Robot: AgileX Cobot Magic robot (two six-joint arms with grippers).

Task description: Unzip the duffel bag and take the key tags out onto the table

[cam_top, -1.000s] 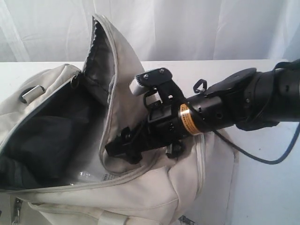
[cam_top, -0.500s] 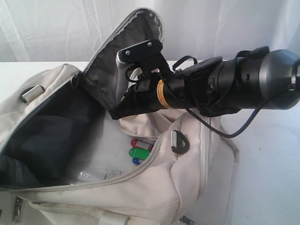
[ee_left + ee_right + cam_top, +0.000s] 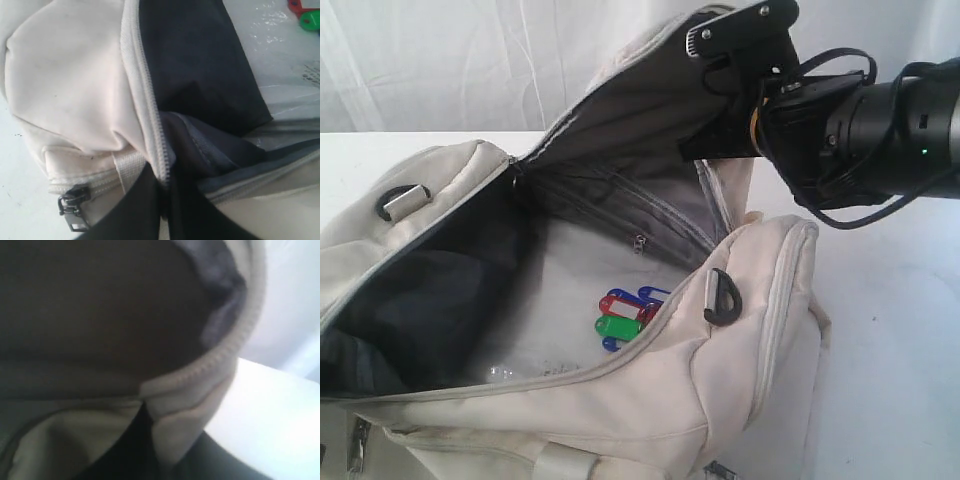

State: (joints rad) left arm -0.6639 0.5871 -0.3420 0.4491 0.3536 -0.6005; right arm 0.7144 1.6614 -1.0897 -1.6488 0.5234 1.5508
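Fabric is filling the right wrist view, blurred and very close: a cream hem over dark lining, and nothing of the bag's inside. The exterior view is telling the bigger story. There the right pincer is clamping narrow on the flap of the duffel bag and holding it raised above the wide mouth. Under the flap the key tags are lying on the pale floor inside the bag, red, green and blue showing, just beside the near wall and its black strap ring.

Only the left wrist view is showing the left pincer. It is pinching tight on the zip edge at the bag's end, dark fingers either side of the grey piping, with a black zip pull hanging near. One corner of that view is catching a red and a green tag.

The bag is sitting on a plain white bench, and a white curtain is hanging behind it.
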